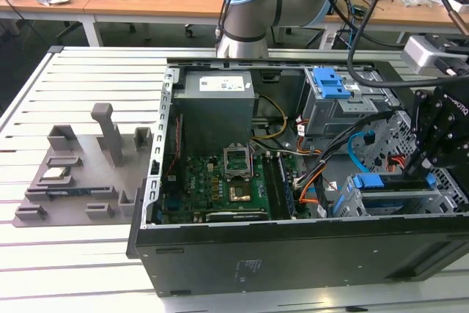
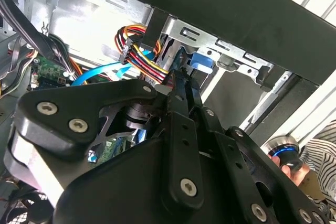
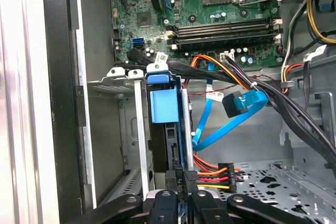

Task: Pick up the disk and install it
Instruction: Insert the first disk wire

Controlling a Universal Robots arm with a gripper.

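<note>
The disk [image 1: 381, 183] stands on edge in the metal drive cage [image 1: 410, 203] at the front corner of the open computer case, on the exterior view's right, with its blue bracket on top. In the first wrist view the bracket's blue tab [image 3: 164, 103] sits between the cage's silver rails. My black gripper [image 1: 415, 171] reaches down onto the disk's near end. Its fingers [image 3: 165, 200] lie close together, shut, beside a black power plug [image 3: 178, 178] with coloured wires. The second wrist view has the gripper [image 2: 184, 85] closed on the blue bracket's end. The point of contact is hidden.
The case holds a grey power supply [image 1: 218, 111], a green motherboard [image 1: 220, 188], a blue-latched bay [image 1: 330, 82] and loose cables, one a blue ribbon [image 3: 231, 124]. A grey fixture tray [image 1: 73, 174] lies on the slatted table. A striped sleeve [image 2: 320, 156] shows beyond the case.
</note>
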